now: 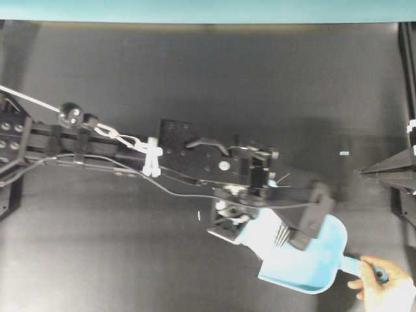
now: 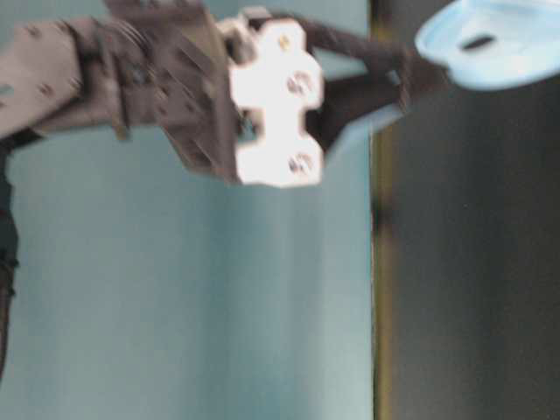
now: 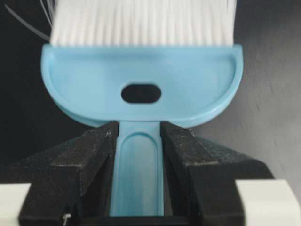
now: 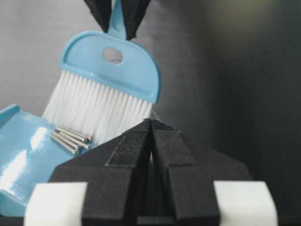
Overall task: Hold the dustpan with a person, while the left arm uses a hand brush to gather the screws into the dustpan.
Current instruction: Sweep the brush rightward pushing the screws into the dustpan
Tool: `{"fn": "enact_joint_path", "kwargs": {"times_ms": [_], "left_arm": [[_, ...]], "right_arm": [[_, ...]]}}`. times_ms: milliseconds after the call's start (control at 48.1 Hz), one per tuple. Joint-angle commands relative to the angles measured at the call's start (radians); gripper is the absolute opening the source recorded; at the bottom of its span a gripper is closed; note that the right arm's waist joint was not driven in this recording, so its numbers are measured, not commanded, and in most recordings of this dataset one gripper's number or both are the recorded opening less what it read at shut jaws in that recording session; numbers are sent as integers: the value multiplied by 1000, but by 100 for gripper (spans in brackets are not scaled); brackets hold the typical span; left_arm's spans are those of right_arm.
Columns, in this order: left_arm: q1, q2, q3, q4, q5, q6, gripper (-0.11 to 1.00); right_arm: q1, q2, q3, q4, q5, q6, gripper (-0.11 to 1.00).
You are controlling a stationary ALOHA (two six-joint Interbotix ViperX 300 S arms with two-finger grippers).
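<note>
My left gripper (image 3: pixel 138 129) is shut on the slim handle of the light blue hand brush (image 3: pixel 141 77). In the right wrist view the brush's white bristles (image 4: pixel 94 110) rest on the light blue dustpan (image 4: pixel 19 155), right behind several grey screws (image 4: pixel 70 136) lying together inside it. From overhead, the left arm (image 1: pixel 188 156) reaches across to the dustpan (image 1: pixel 305 263), with the screws (image 1: pixel 281 235) near its mouth. The person (image 1: pixel 385 289) grips the dustpan's handle at the lower right. My right gripper (image 4: pixel 151 123) is shut on nothing and stays at the right edge (image 1: pixel 365 171).
The table is a black mat with a teal wall (image 1: pixel 195 10) along its far side. A small white scrap (image 1: pixel 344 153) lies between the two arms. A tiny pale speck (image 1: pixel 199 215) sits left of the brush.
</note>
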Motion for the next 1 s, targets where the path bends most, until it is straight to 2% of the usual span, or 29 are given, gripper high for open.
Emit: {"fn": "enact_joint_path", "kwargs": {"times_ms": [0, 104, 291, 541, 749, 978], "left_arm": [[-15, 20, -61, -3, -5, 20, 30], [-18, 43, -109, -3, -6, 29, 30], [-18, 63, -130, -3, -41, 32, 30], [-28, 91, -143, -3, -156, 31, 30], [-38, 92, -146, -3, -307, 8, 30], [-35, 89, -144, -3, -232, 2, 30]], "right_arm": [[0, 5, -5, -3, -5, -6, 0], [0, 5, -5, -3, -5, -6, 0], [0, 5, -5, -3, -5, -6, 0], [0, 3, -5, -3, -5, -6, 0], [0, 3, -5, -3, -5, -6, 0], [0, 3, -5, -3, -5, -6, 0]]}}
